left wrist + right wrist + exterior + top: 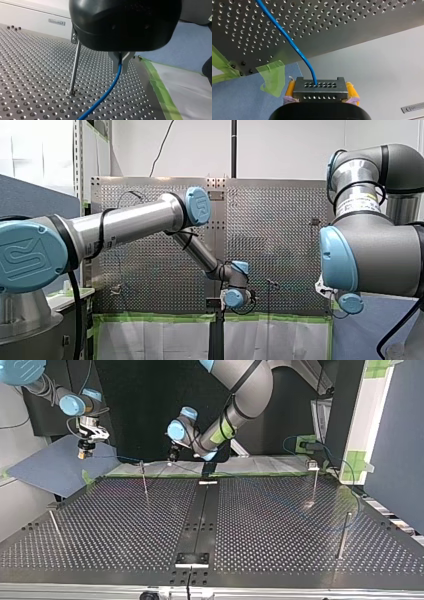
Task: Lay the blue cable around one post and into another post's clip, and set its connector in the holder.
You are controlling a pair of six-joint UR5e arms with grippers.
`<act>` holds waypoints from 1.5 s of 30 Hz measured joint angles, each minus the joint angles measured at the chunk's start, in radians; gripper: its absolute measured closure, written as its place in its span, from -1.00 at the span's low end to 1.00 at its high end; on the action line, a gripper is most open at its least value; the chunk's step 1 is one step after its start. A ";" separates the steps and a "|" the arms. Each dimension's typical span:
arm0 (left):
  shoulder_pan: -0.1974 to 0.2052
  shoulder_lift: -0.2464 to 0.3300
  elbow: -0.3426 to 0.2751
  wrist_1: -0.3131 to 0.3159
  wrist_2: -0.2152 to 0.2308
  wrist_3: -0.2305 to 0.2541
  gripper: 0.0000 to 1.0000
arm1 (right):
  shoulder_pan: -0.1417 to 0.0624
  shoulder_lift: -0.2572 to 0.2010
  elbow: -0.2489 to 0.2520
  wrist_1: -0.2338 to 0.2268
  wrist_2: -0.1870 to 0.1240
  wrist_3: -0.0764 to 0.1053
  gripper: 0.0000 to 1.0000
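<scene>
The blue cable [107, 90] runs out from between my left gripper's [121, 62] metal fingers, which are shut on it just above the perforated table. A thin metal post [75, 67] stands close beside that gripper. In the right wrist view my right gripper [319, 87], with yellow pads, is shut on the cable's grey metal connector [319, 93]; the cable [289, 40] leads from it over the table's corner. In the top view my right gripper [85, 454] hangs off the table at the far left, and my left gripper [172, 460] is near the far post [144, 480].
More posts stand on the table: one at the top view's left [54, 525], one with a clip on top [314, 480], one at the right [342, 535]. A black strip [200, 515] runs down the middle. Green tape [272, 75] marks the table's edge.
</scene>
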 joint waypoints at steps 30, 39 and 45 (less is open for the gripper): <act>0.019 0.000 0.056 -0.037 0.024 0.017 1.00 | -0.005 0.007 -0.042 0.035 0.003 0.001 1.00; 0.021 0.000 0.071 -0.052 0.023 0.015 1.00 | -0.005 0.009 -0.057 0.047 0.003 0.001 1.00; 0.024 0.000 0.079 -0.064 0.021 0.017 1.00 | -0.006 0.010 -0.067 0.052 0.003 0.001 1.00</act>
